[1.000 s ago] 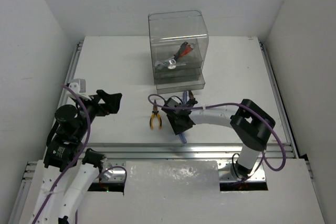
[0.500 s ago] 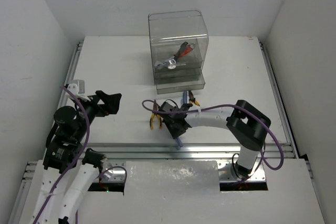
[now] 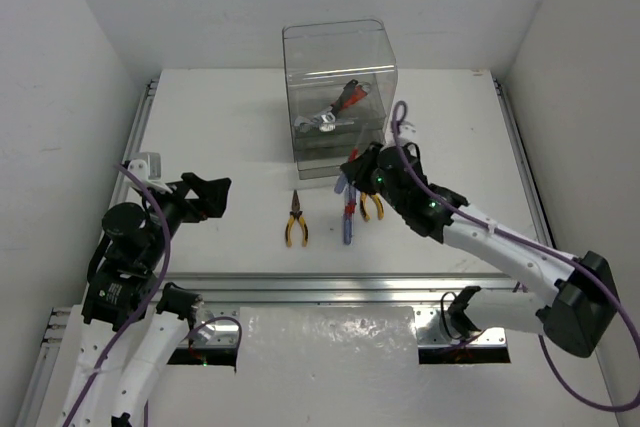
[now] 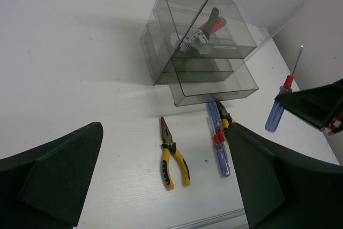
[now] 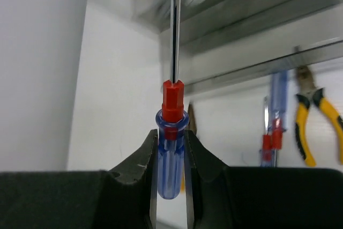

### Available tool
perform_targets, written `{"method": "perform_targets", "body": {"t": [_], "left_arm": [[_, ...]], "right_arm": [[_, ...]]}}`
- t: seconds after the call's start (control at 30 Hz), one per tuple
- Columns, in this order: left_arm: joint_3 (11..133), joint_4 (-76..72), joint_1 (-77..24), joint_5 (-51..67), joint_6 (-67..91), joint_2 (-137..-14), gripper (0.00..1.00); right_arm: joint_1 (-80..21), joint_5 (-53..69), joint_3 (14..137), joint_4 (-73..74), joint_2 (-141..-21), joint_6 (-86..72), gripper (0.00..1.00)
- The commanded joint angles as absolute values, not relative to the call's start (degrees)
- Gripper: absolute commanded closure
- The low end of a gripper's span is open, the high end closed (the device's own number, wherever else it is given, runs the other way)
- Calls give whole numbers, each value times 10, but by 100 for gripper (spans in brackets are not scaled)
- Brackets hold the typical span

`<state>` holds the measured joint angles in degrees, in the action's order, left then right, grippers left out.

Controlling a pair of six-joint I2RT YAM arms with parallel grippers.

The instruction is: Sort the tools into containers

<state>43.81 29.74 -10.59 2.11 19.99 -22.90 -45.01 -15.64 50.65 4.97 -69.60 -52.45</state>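
Screwdriver [image 5: 172, 100] clamped in right hand [image 5: 170, 143], tip cut off above; left hand [image 4: 164, 143] apart.

Left arm [image 3: 125, 257] and right arm [image 3: 500, 247] built from white tubes and fat black round joints, a purple cable [image 3: 520, 239] looped along each, left end effector [image 3: 213, 194] and right end effector [image 5: 170, 151] made black, with thick wedge-shaped fingers [image 5: 136, 167]

Yellow-handled pliers [image 3: 296, 223] lie on the table [image 3: 200, 127] (before the containers [image 3: 338, 57]).
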Motion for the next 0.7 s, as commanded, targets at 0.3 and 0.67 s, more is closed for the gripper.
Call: {"method": "perform_targets", "body": {"t": [0.3,0.67], "left_arm": [[439,275,-109,10,201,-218,0],[439,274,-109,11,201,-212,0]], "right_arm": [[-344,-319,678,62,-901,-909,97],[-336,-220,737,130,-934,-839,27]]}}
